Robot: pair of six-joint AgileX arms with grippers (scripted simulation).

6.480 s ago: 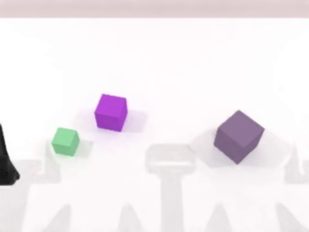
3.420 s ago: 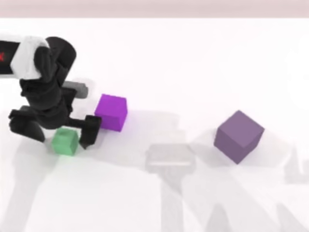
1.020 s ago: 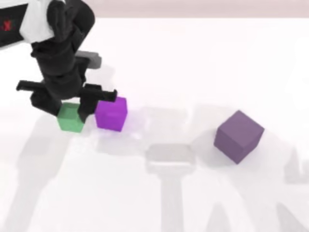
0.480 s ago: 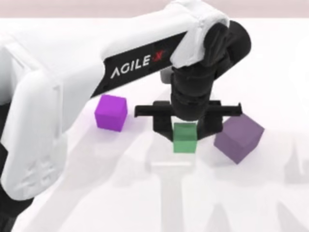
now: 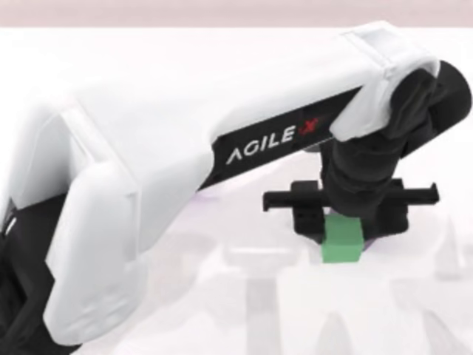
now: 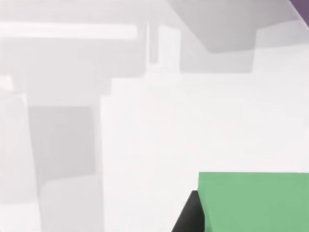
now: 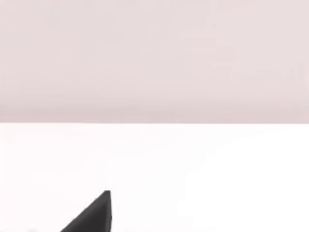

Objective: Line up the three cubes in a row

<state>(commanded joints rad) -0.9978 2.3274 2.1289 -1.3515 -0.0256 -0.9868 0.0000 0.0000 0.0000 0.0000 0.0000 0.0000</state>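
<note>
Since half a second ago the left arm [image 5: 222, 140] has swung farther toward the right side of the tabletop [image 5: 222, 310], carrying the green cube [image 5: 341, 239] with it; the cube was then just left of the greyish-purple one, and now it sits at the spot where that larger cube stood in the top view. The left gripper [image 5: 347, 222] holds the green cube with its black fingers [image 5: 309, 219] closed against its sides, the cross-bar of the gripper spanning above it. Counting cubes in the top view now gives only one plainly seen, the green one; the magenta-purple cube, visible at centre-left a moment ago, is covered by the white arm, with only a faint purple tint showing at the arm's lower edge. Of the greyish-purple cube only a dull purple sliver [image 5: 380, 238] shows just beside the green cube's right, under the gripper. The left wrist view shows the green cube [image 6: 256, 200] close up against one dark finger, with a purple corner [image 6: 297, 9] at the far edge of that picture. One arm is at work; the right arm is out of the top view, its wrist view showing bare tabletop, a pinkish wall and one dark fingertip [image 7: 91, 215], and I cannot tell how its fingers stand.
</note>
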